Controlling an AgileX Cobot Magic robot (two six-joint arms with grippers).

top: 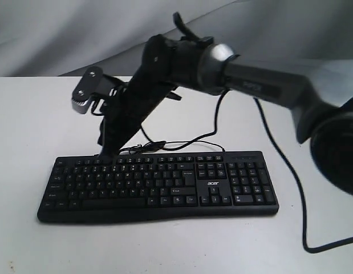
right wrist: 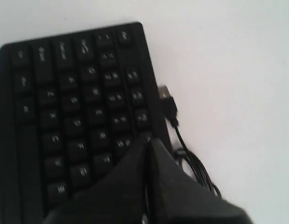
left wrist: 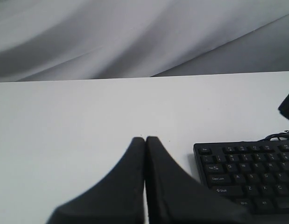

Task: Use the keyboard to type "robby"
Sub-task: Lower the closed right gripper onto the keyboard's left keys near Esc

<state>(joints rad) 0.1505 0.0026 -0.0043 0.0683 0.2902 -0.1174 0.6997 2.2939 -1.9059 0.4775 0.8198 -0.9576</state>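
Observation:
The black keyboard (top: 159, 185) with its "acer" logo lies across the white table. My right arm reaches across from the right, and its gripper (top: 106, 154) points down at the keyboard's top rows on the left half. In the right wrist view that gripper (right wrist: 149, 141) is shut with nothing in it, its tips over the keyboard's (right wrist: 74, 116) uppermost rows near the back edge; contact cannot be told. My left gripper (left wrist: 145, 139) is shut and empty, well above bare table beside the keyboard's (left wrist: 249, 175) left end. It does not show in the exterior view.
The keyboard's thin black cable (top: 182, 144) lies coiled behind its back edge, and its USB plug (right wrist: 167, 99) rests loose on the table. A thicker black robot cable (top: 290, 182) runs down the right side. A grey cloth backdrop (top: 62, 34) hangs behind the table.

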